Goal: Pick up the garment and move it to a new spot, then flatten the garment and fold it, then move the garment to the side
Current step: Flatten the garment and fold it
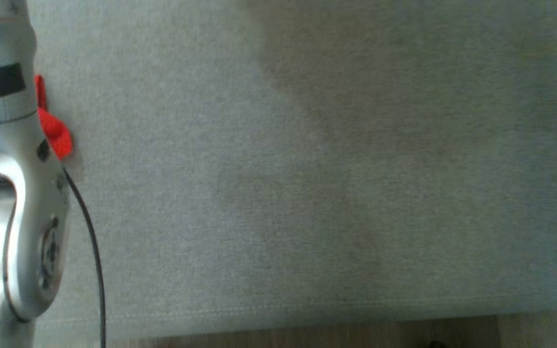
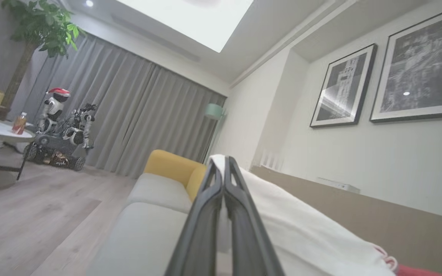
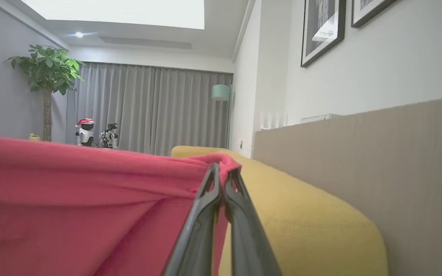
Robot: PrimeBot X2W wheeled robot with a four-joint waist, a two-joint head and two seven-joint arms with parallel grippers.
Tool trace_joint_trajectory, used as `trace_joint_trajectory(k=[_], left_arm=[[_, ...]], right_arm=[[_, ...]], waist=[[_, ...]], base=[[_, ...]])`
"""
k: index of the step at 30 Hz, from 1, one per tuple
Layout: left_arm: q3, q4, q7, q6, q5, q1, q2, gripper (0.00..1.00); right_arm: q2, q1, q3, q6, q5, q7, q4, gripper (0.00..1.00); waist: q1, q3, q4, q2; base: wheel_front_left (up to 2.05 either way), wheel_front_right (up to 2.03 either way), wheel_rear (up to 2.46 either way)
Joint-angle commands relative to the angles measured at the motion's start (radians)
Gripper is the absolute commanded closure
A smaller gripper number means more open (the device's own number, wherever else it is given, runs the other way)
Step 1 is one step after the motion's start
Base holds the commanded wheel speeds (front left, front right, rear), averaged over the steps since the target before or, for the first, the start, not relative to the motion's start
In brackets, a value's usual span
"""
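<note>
1. The garment [image 3: 90, 199] is red. It is held clear of the sofa, and in the right wrist view it stretches sideways as a taut sheet from one bunched corner.
2. The right hand [image 3: 223, 170] is closed on that corner, with the fabric pinched between the fingertips. A grip at the edge lets the rest hang and spread, which suits the later flattening.
3. The left hand [image 2: 221, 163] has its fingers pressed together. A white cloth [image 2: 301, 226] peaks at the tips and runs down toward a red edge. The hand grips it, and it belongs to the garment.
4. In the head view, a red fold shows just beside the left forearm [image 1: 12, 217].
5. The grey sofa seat [image 1: 307, 169] lies under the head camera. The yellow cushion [image 3: 301, 214] is just beyond the right hand.
6. Judgement: the step in hand is the carry to a new spot. The grey seat is the probable laying surface.
7. Caution: the pinch takes only a small corner, so a fast swing could pull it free.
</note>
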Motion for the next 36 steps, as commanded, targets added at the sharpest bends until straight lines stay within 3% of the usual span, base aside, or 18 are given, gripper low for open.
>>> trace_joint_trajectory(k=[1, 5, 10, 19, 30, 36], left_arm=[[0.02, 0.003, -0.029, -0.013, 0.004, -0.05, 0.036, 1.0], [0.006, 0.079, -0.072, -0.044, 0.005, -0.04, 0.026, 1.0], [-0.024, 0.12, -0.09, -0.082, 0.026, 0.031, 0.02, 1.0], [-0.087, 0.127, -0.098, -0.138, 0.115, 0.379, 0.053, 1.0], [-0.216, 0.12, -0.094, -0.189, 0.21, 0.824, 0.138, 1.0], [-0.309, 0.112, -0.041, -0.208, 0.236, 0.94, 0.182, 1.0]], right_arm=[[0.008, -0.025, 0.008, -0.001, 0.017, -0.052, 0.016, 1.0], [0.018, -0.002, 0.039, -0.001, 0.073, -0.142, 0.136, 1.0], [0.026, 0.083, 0.109, -0.001, 0.133, -0.175, 0.215, 1.0], [0.012, 0.338, 0.328, -0.001, 0.236, -0.19, 0.303, 1.0], [-0.086, 0.591, 0.685, -0.001, 0.339, -0.121, 0.336, 1.0], [-0.116, 0.655, 0.776, -0.001, 0.391, -0.073, 0.37, 1.0]], waist=[[-0.0005, 0.053, 0.045, 0.0001], [-0.0005, 0.07, 0.068, 0.0001], [-0.0005, 0.066, 0.079, 0.0001], [-0.0005, -0.035, 0.085, 0.0001], [-0.0005, -0.231, 0.084, 0.0001], [-0.0005, -0.3, 0.084, 0.0001]], base=[[0.0, 0.0, 0.0], [0.0, 0.0, 0.0], [0.0, 0.0, 0.0], [0.0, 0.0, 0.0], [0.0, 0.0, 0.0], [0.0, 0.0, 0.0]])
